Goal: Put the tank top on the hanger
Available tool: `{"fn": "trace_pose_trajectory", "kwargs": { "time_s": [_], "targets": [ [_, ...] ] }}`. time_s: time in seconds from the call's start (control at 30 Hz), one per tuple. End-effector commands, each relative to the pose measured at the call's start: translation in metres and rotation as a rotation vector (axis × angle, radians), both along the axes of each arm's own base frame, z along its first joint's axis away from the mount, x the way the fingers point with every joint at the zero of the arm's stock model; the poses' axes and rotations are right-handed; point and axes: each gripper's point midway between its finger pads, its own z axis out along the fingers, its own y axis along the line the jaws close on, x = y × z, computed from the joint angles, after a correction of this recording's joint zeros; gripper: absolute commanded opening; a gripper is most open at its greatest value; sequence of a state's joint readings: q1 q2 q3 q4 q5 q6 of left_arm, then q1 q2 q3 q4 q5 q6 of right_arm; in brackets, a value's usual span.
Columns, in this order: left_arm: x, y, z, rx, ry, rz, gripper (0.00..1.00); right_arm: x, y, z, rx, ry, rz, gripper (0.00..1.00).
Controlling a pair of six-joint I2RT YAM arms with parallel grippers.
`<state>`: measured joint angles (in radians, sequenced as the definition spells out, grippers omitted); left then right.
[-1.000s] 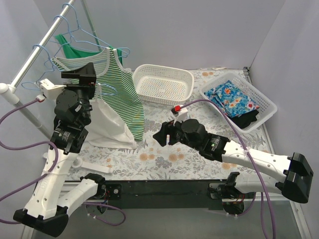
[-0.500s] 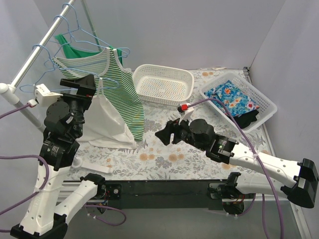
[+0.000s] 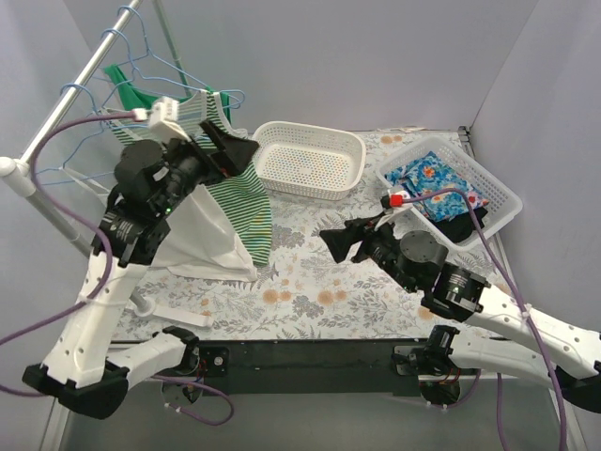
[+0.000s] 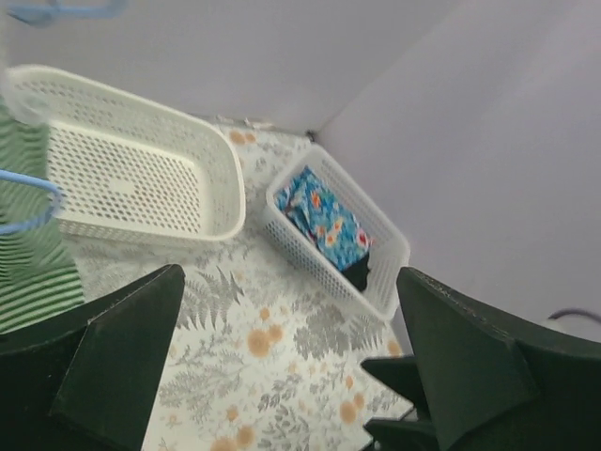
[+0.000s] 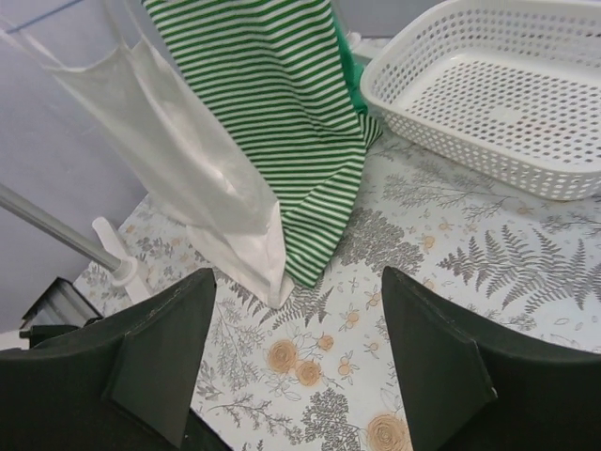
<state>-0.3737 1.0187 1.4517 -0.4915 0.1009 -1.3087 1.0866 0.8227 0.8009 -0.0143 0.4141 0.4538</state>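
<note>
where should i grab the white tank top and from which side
Probably the lower hem of the white tank top, coming from the table side: the cloth hangs loose there, while the striped top hangs close beside it.

The table point(image 3: 300, 272) (floral-patterned top) carries an empty white basket point(image 3: 305, 181); just right of it sits a second basket point(image 3: 498, 218) holding cloth.

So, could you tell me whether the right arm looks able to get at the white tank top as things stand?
Probably yes: the right gripper is open and faces the tank top, though the striped top hangs partly between them.
</note>
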Motion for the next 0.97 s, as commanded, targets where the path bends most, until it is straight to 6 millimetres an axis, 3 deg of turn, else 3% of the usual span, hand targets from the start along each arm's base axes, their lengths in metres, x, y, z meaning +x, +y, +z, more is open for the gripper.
{"fn": "trace_pose_trajectory", "kwargs": {
  "time_s": [0.0,0.03,0.07,0.1,0.2,0.23,0.3,0.33,0.47,0.57,0.93],
  "targets": [
    [-0.02,-0.071,-0.036,0.144,0.032,-0.201,0.98,0.013,-0.04,0.008,0.008,-0.048,-0.167,0.79],
    [-0.012,-0.073,-0.044,0.179,0.043,-0.123,0.98,0.012,-0.044,0.008,0.008,-0.049,-0.179,0.79],
    [-0.025,-0.096,-0.055,0.207,0.053,-0.166,0.98,0.011,-0.05,0.008,0.018,-0.051,-0.19,0.8],
    [-0.021,-0.104,-0.078,0.246,0.092,-0.151,0.98,0.012,-0.056,0.008,0.023,-0.053,-0.212,0.8],
    [-0.019,-0.112,-0.107,0.242,0.134,-0.14,0.98,0.011,-0.068,0.006,0.037,-0.049,-0.248,0.8],
    [-0.022,-0.113,-0.134,0.267,0.173,-0.154,0.98,0.011,-0.07,0.005,0.039,-0.046,-0.253,0.8],
    [-0.027,-0.12,-0.157,0.286,0.199,-0.192,0.98,0.009,-0.074,0.002,0.045,-0.044,-0.261,0.8],
    [-0.031,-0.122,-0.18,0.317,0.237,-0.213,0.98,0.01,-0.076,0.0,0.042,-0.043,-0.267,0.8],
    [-0.042,-0.118,-0.226,0.371,0.339,-0.232,0.98,0.011,-0.079,-0.009,0.026,-0.032,-0.287,0.81],
    [-0.045,-0.11,-0.234,0.372,0.35,-0.211,0.98,0.013,-0.08,-0.015,0.014,-0.024,-0.298,0.81],
    [-0.051,-0.111,-0.226,0.359,0.316,-0.249,0.98,0.014,-0.074,-0.029,-0.025,0.001,-0.294,0.82]
  ]
}}
